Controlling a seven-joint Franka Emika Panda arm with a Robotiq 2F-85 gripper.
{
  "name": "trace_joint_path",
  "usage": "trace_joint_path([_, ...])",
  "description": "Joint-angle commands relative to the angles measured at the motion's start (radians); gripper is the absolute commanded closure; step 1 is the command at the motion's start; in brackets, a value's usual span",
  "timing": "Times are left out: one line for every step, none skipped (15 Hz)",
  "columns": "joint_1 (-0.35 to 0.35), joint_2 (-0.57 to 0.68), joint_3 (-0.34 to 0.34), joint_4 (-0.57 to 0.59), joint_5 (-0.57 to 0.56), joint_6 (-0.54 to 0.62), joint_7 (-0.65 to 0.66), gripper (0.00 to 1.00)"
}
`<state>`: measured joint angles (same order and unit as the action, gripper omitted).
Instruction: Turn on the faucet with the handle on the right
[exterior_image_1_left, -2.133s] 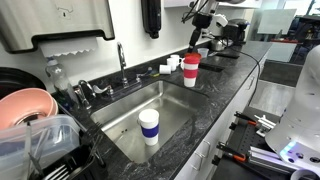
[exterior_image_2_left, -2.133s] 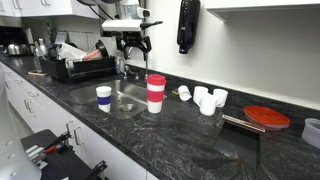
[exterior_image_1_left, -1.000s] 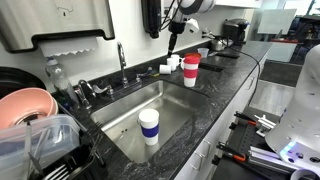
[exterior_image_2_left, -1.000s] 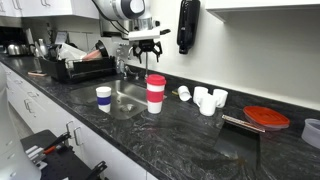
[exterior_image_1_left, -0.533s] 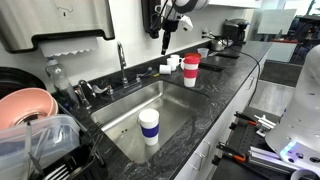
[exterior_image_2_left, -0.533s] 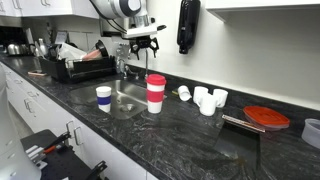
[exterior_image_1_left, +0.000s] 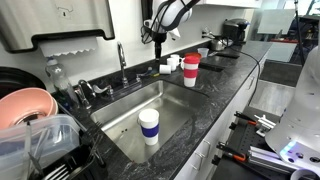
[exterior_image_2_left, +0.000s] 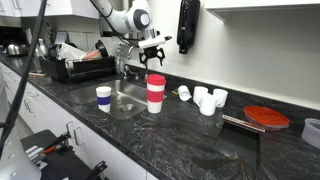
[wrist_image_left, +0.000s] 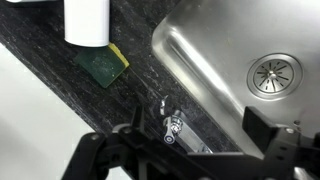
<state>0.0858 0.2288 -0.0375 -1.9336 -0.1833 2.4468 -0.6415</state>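
Note:
The chrome gooseneck faucet (exterior_image_1_left: 121, 60) stands behind the sink at the back wall; it also shows in an exterior view (exterior_image_2_left: 122, 66). Its small handles at the base are too small to tell apart in one exterior view. My gripper (exterior_image_1_left: 157, 58) hangs in the air just right of the spout, pointing down, also seen in an exterior view (exterior_image_2_left: 146, 62). In the wrist view the gripper (wrist_image_left: 198, 150) is open and empty. Chrome faucet parts (wrist_image_left: 172, 127) lie below, between the fingers, and a stubby chrome piece (wrist_image_left: 163, 104) beside them looks like the handle.
A steel sink (exterior_image_1_left: 165, 100) holds a white and blue cup (exterior_image_1_left: 149, 127). A red cup (exterior_image_1_left: 190, 70) and white cups (exterior_image_1_left: 168, 65) stand on the dark counter to the right. A green sponge (wrist_image_left: 103, 65) lies near the sink rim. A dish rack (exterior_image_2_left: 70, 68) stands beyond the sink.
My gripper has moved from above the red cup along the back wall toward the faucet and has come lower. Nothing else has moved.

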Motion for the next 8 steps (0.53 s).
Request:
trace_joint_path([-0.029,0.103,0.034,0.118,-0.058,-0.023,0.0,0.0])
trace_joint_path([-0.036,0.062,0.04,0.059,-0.046,-0.005,0.01,0.0])
trace_joint_path([-0.035,0.086,0.043,0.083,-0.051,-0.005,0.011,0.0])
trace_joint_path([-0.035,0.101,0.044,0.099,-0.053,-0.006,0.011,0.0])
trace_joint_path([-0.035,0.104,0.044,0.105,-0.054,-0.007,0.011,0.0])
trace_joint_path([-0.036,0.104,0.044,0.107,-0.054,-0.008,0.011,0.0])
trace_joint_path([-0.037,0.103,0.044,0.109,-0.054,-0.008,0.011,0.0])
trace_joint_path([-0.037,0.103,0.044,0.109,-0.054,-0.009,0.011,0.0])
